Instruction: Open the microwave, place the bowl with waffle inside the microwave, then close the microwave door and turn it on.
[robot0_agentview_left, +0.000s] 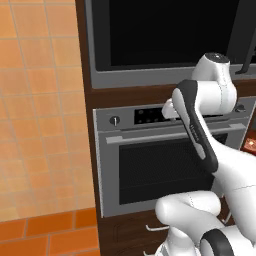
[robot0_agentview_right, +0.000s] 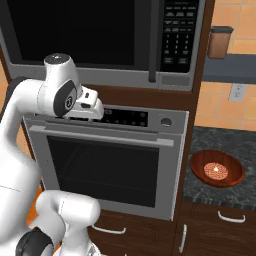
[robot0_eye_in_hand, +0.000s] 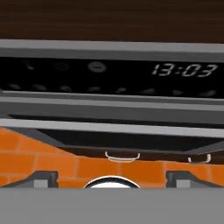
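Note:
The microwave (robot0_agentview_right: 100, 45) is built in above the oven, and the microwave door (robot0_agentview_left: 170, 35) is shut. Its dark vertical handle (robot0_agentview_right: 154, 40) stands left of the black keypad (robot0_agentview_right: 177, 35). The reddish-brown bowl (robot0_agentview_right: 217, 169) sits on the dark counter at the right, with the small orange waffle (robot0_agentview_right: 216, 171) in its middle. My gripper (robot0_eye_in_hand: 112, 178) is open and holds nothing. Its fingertips (robot0_eye_in_hand: 41, 177) stand far apart, facing the oven's control panel (robot0_eye_in_hand: 109, 78) from close by. The hand (robot0_agentview_right: 89, 106) is below the microwave and far left of the bowl.
The steel-framed oven (robot0_agentview_right: 110, 165) with its horizontal bar handle (robot0_agentview_right: 100, 135) is right in front of the arm. A brown jar (robot0_agentview_right: 220, 42) stands on a shelf above the speckled counter (robot0_agentview_right: 235, 145). Drawers with curved handles (robot0_agentview_right: 231, 216) lie beneath. An orange tiled wall (robot0_agentview_left: 35, 100) is to the left.

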